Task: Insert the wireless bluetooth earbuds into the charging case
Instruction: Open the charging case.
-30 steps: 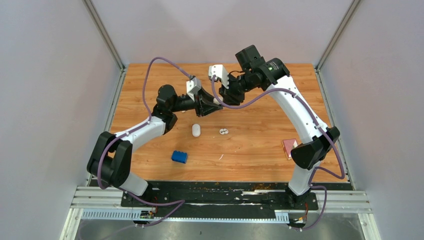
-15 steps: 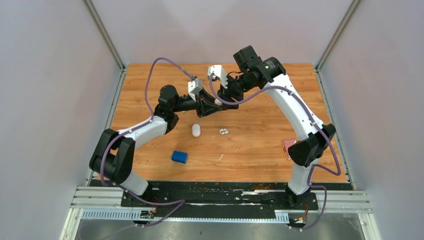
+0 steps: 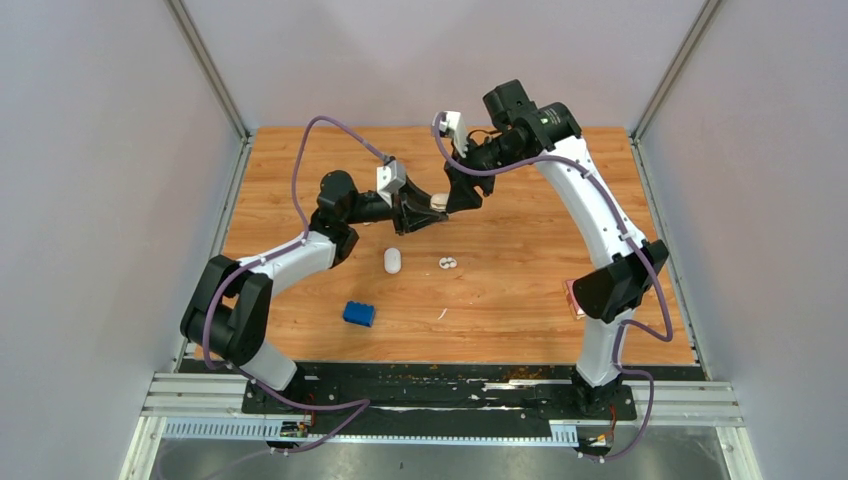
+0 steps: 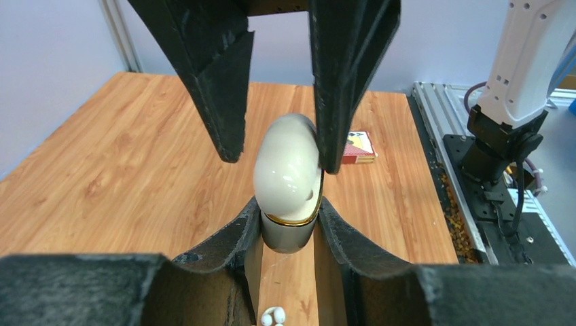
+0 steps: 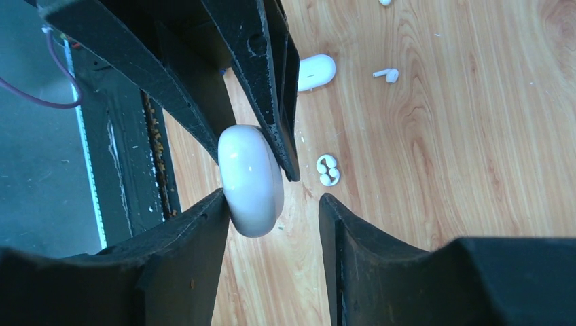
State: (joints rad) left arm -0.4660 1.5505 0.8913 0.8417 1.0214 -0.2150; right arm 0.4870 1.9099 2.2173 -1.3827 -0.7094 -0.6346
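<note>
Left fingers [image 4: 224, 257] clamping charging case [image 4: 285, 170]

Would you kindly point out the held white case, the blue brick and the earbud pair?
white case [image 4: 285, 166]: left wrist view, domed upper part
blue brick [image 3: 359, 314]: top external view, top face
earbud pair [image 3: 448, 263]: top external view, its middle

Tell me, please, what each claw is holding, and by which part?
The left claw grips the charging case by its lower part, below the gold rim. The right claw straddles its upper part, open, holding nothing.
</note>
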